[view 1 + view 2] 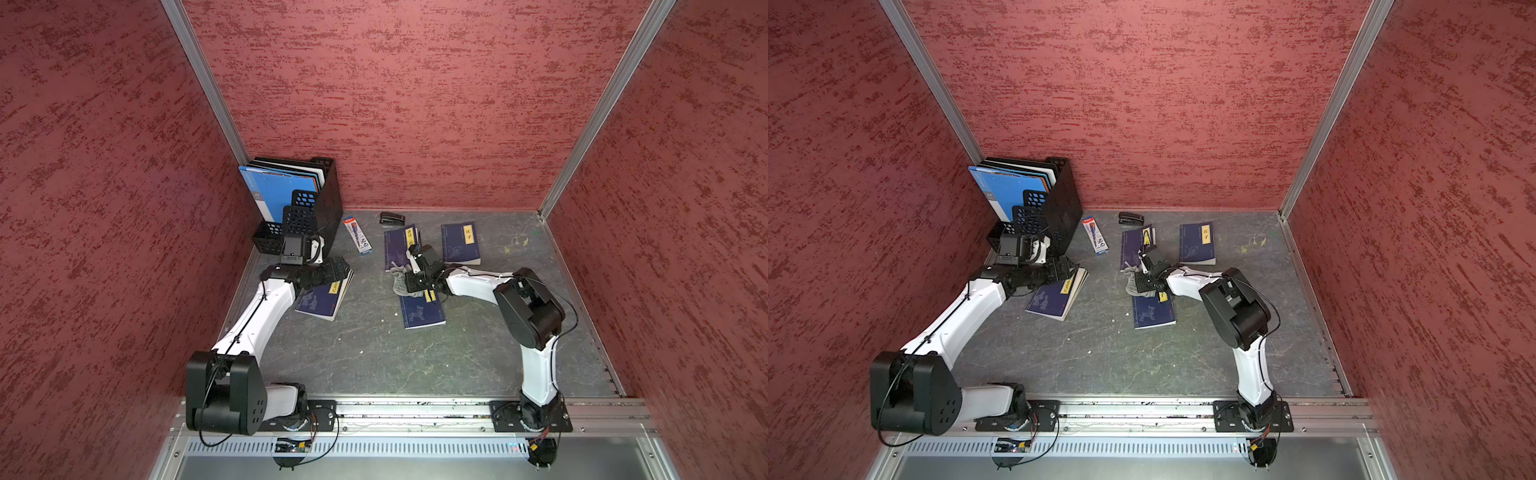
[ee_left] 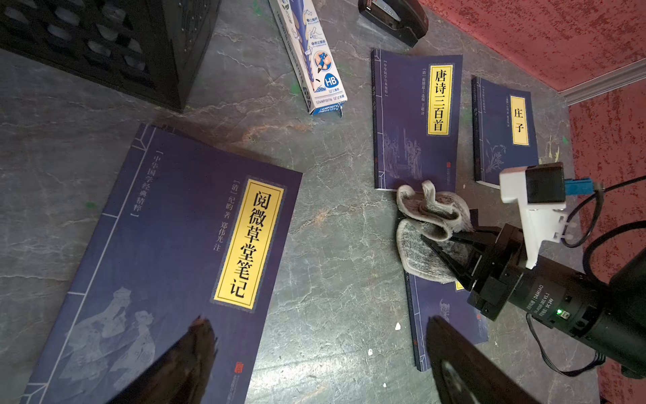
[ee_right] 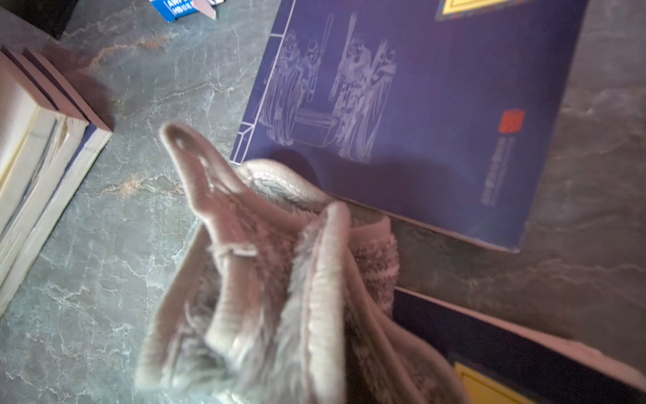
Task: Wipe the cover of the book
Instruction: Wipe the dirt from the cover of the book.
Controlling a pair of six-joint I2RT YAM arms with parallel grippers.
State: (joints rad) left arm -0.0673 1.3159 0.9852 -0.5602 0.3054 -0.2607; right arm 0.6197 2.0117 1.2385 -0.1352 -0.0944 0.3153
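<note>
Beneath the right gripper (image 2: 445, 245), a crumpled grey cloth (image 2: 416, 241) is clamped between the closed jaws. The cloth rests on one end of the book (image 1: 422, 313), which lies flat and cover up on the desk (image 1: 374, 353). From that gripper the book extends back toward the robot base, and the cloth partly covers its yellow title label.

Just beyond the right gripper lies a second book (image 1: 397, 247); a fold of the cloth reaches its nearest edge. A third book (image 1: 461, 243) lies beside the second, on the right gripper's outer side, apart from it.

The left gripper (image 2: 318, 325) hangs with its jaws wide apart and holds nothing. A fourth book (image 2: 167, 262) lies under it, cover up. One finger stands over that cover; it does not touch the book.

Beyond the left gripper, a black mesh file rack (image 1: 328, 195) stands in the back corner. Blue folders (image 1: 274, 195) stand upright in its rear compartments.

A pencil box (image 1: 358, 237) lies flat between the two grippers, toward the back wall; its contents do not show. A black stapler (image 1: 392, 219) sits just beyond it, near the wall.
</note>
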